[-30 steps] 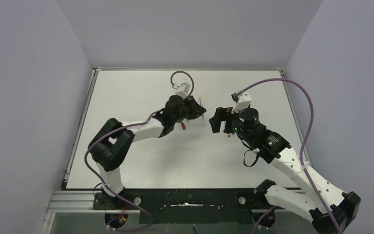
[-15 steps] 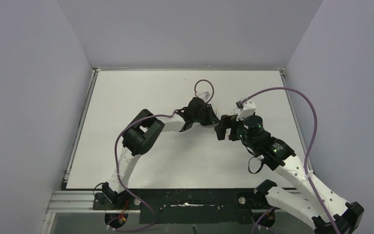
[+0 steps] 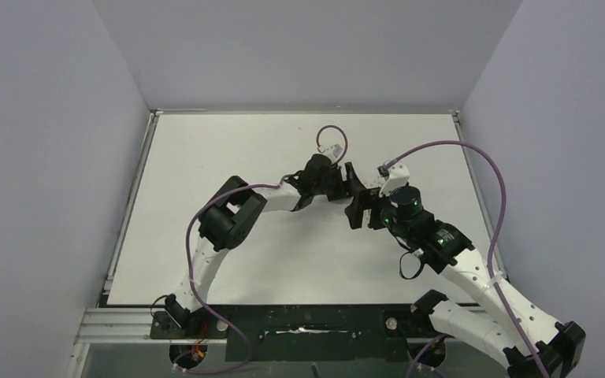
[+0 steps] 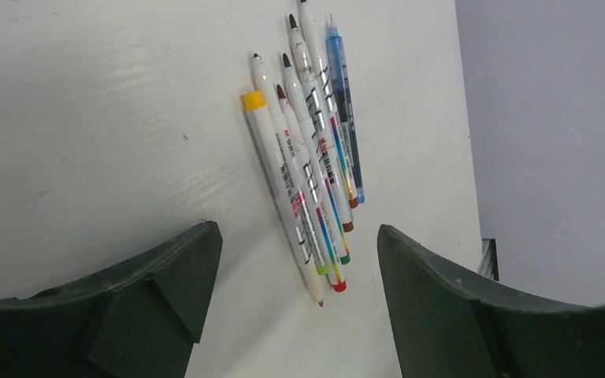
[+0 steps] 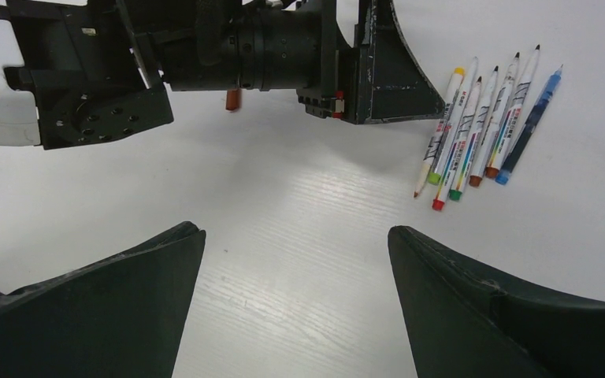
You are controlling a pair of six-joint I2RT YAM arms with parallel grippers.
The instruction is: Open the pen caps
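Several slim white pens (image 4: 307, 157) lie side by side on the white table, dark tips pointing away from me in the left wrist view. One pen with a yellow end (image 4: 254, 101) lies reversed, its tip nearest my left gripper (image 4: 298, 232). That gripper hovers open just short of the bunch, nothing between its fingers. In the right wrist view the same pens (image 5: 480, 126) lie at the upper right, beside a left finger (image 5: 390, 87). A small reddish pen cap (image 5: 233, 99) lies under the left wrist. My right gripper (image 5: 295, 232) is open over bare table.
In the top view both grippers meet at mid-table, the left gripper (image 3: 350, 178) just above the right gripper (image 3: 356, 213), and they hide the pens. Purple cables loop over both wrists. Grey walls enclose the table (image 3: 205, 157) on three sides.
The left arm swung right towards the right gripper, then its jaws went from shut to open. The right gripper shifted slightly left and stayed open.
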